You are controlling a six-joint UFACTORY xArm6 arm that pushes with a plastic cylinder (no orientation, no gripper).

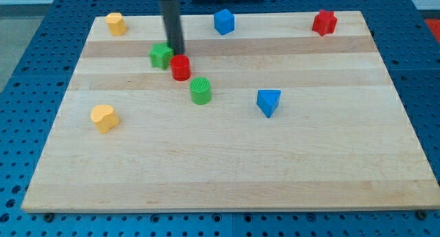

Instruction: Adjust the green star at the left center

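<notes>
Camera view: our tip (178, 53) is down on the board (227, 168), just beside the green star (161, 55) on the star's right edge and right behind the red cylinder (180, 67). We carry nothing, of course; the tool is a bare dark rod with nothing to open or close. The star sits in the upper left part of the board, so we judge the adjusting step is in hand, with contact either made or about to be; we cannot tell whether rod and star actually touch. The next move calls for a short, careful nudge toward the view's left or bottom, and the tricky bit is that red cylinder crowding in, nearly touching the star, so it could get dragged along.

Shapes now: a ribbed green cylinder (200, 91) below the red one, a blue wedge (269, 102) mid-board, a blue block (223, 21) and a red star (324, 22) along the top, two yellow blocks (115, 23) (104, 117) on the left. All look like smooth, matte plastic, and the board is pale, banded wood, likely slick enough for easy sliding.
</notes>
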